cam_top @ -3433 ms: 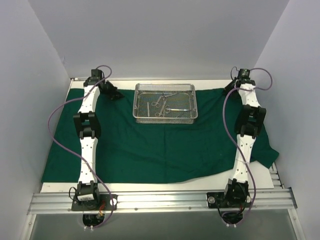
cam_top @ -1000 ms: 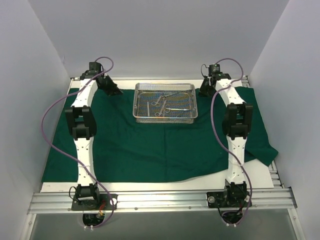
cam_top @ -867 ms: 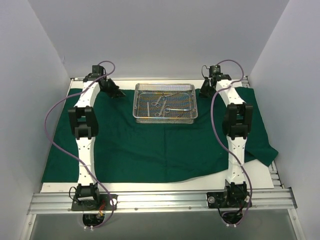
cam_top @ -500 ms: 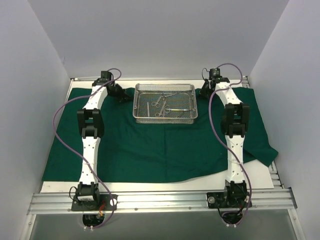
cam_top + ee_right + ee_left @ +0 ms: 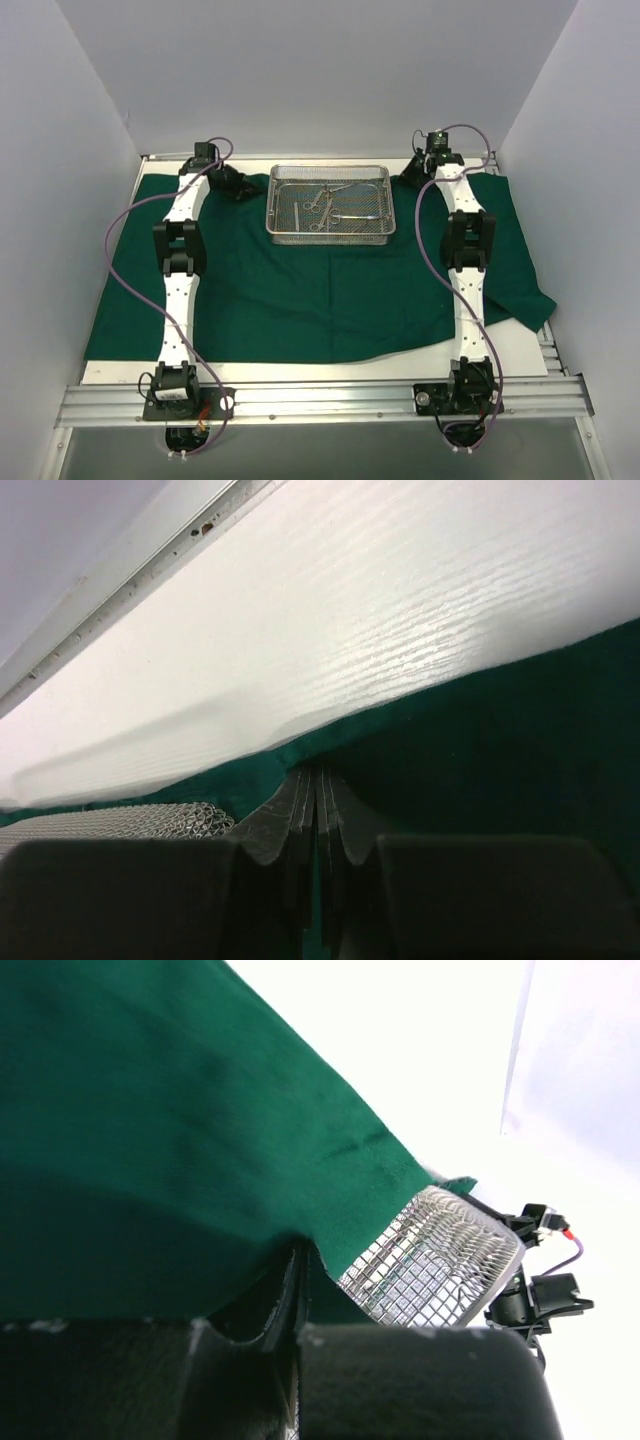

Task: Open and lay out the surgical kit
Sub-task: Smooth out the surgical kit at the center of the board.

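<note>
**Surgical kit open on the tabletop, cloth pinched on either side of the tray**

Looking down on the wire-mesh tray [image 5: 330, 238], standing toward the far edge of the dark green cloth wrap [image 5: 300, 290]. Finding the cloth spreading out flat from under the tray to the left, the right and the near side, covering most of the white tabletop [image 5: 250, 372]. Noting it rumpling and hanging out of line at the corner near-right of the tray. Seeing several steel ring-handled instruments [image 5: 325, 205] lying loose inside the tray and crossing one another, but not managing to tell their exact number.

Reaching just left of the tray's far-left corner with the left claw [image 5: 242, 187] and clamping it tight on the cloth a little in from its far edge. Confirming this from the left wrist view: fingers [image 5: 285, 1300] pressing together, a fold of cloth [image 5: 150, 1110] running up into their tips, and the tray's mesh wall [image 5: 440, 1260] sitting just beyond.

Reaching just right of the tray's far-right corner with the right claw [image 5: 406, 180], pressing it closed on the cloth's far edge. Confirming from the right wrist view: fingers [image 5: 290, 815] meeting right at the line where green cloth is giving way to bare white tabletop. Catching a corner of the tray [image 5: 120, 818] peeking in at the left.
</note>
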